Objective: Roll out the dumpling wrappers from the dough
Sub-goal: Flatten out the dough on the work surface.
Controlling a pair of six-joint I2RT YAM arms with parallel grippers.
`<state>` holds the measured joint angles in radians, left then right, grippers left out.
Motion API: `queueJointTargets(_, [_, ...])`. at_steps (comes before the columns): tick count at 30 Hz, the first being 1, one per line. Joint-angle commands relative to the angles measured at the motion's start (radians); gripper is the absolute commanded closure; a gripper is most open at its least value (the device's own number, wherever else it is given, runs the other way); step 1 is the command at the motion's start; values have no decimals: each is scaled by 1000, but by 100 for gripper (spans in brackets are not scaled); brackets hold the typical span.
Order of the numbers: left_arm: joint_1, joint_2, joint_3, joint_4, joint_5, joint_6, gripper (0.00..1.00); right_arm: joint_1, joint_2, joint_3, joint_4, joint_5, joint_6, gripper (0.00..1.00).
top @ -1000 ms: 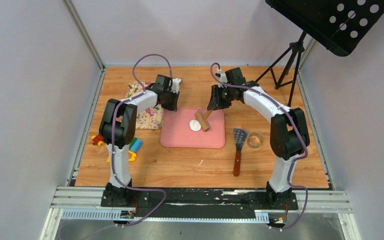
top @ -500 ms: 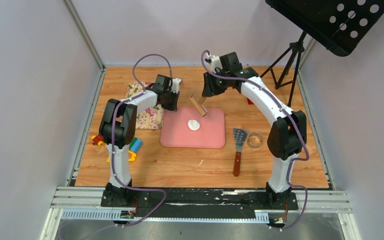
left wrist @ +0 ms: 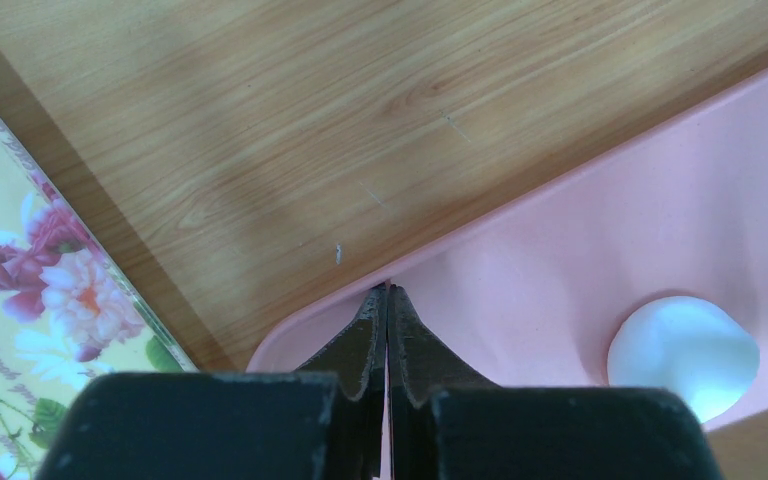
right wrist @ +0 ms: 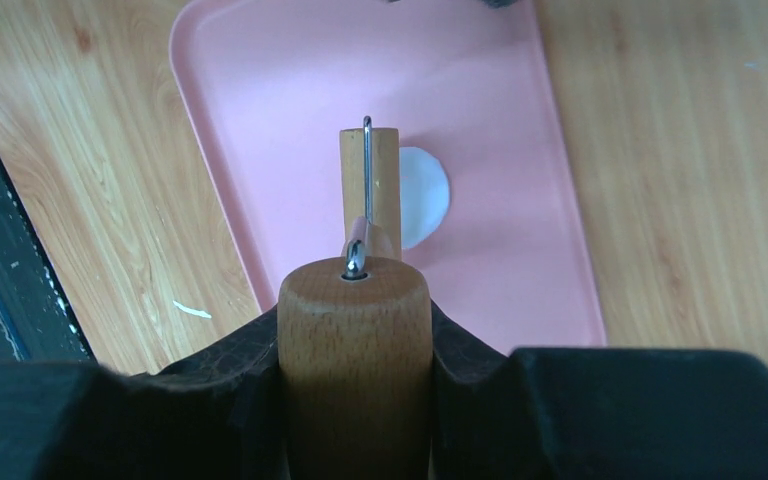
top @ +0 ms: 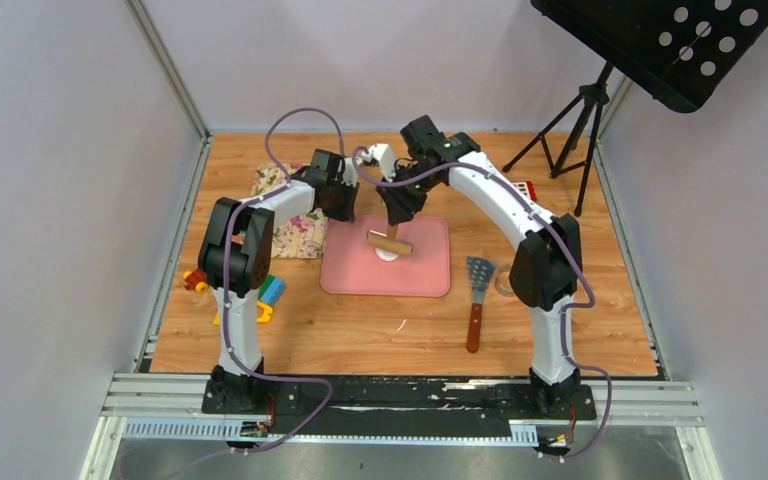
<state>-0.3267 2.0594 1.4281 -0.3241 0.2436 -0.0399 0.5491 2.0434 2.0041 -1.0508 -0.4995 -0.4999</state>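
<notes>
The dough (top: 387,253) is a small, slightly flattened white lump on the pink mat (top: 425,270). My right gripper (top: 397,208) is shut on the wooden handle (right wrist: 355,340) of a small rolling pin. Its roller (top: 388,243) lies across the dough's far side and hides part of it. In the right wrist view the roller (right wrist: 370,180) covers the left half of the dough (right wrist: 425,195). My left gripper (top: 344,207) is shut on the mat's back left corner, and its tips (left wrist: 388,295) pinch the pink edge (left wrist: 310,335). The dough (left wrist: 683,355) lies to their right. No round wrappers are in view.
A floral cloth (top: 295,228) lies left of the mat. Toy bricks (top: 260,295) are at the left front. A spatula (top: 476,292) and a small round ring (top: 508,282) lie right of the mat. A white scrap (top: 401,325) lies in front. A tripod (top: 572,125) stands back right.
My right arm lifted the rolling pin from beside the dough to the mat's back edge, then turned and came forward and set the roller across the dough. The left gripper has not moved.
</notes>
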Motion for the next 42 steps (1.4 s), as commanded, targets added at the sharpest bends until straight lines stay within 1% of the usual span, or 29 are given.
queueJointTargets(1, [2, 24, 8, -19, -37, 8, 100, 11, 16, 8, -13, -31, -110, 100])
queueJointTargets(11, [1, 25, 8, -20, -34, 9, 100, 44, 68, 14, 5, 7, -135, 100])
queueJointTargets(17, [1, 27, 6, -19, -35, 9, 100, 63, 94, -41, 11, 56, -157, 100])
queueJointTargets(21, [2, 23, 6, -19, -32, 9, 100, 73, 95, -72, 11, 53, -159, 100])
queueJointTargets(23, [2, 23, 6, -20, -31, 9, 100, 75, 77, -71, -3, 19, -158, 100])
queueJointTargets(25, [2, 21, 7, -20, -32, 9, 100, 75, 47, -43, -40, -47, -161, 100])
queueJointTargets(28, [2, 21, 7, -20, -32, 9, 100, 73, -17, 31, -93, -150, -160, 100])
queueJointTargets(31, [1, 21, 7, -20, -32, 9, 100, 63, -71, 86, -99, -225, -148, 100])
queueJointTargets(32, [2, 21, 7, -20, -32, 9, 100, 61, -81, 104, -95, -224, -144, 100])
queueJointTargets(36, [2, 20, 7, -20, -34, 11, 100, 48, -77, 138, -64, -131, -158, 100])
queueJointTargets(42, [2, 23, 7, -20, -34, 9, 100, 40, 26, 141, -54, -75, -185, 100])
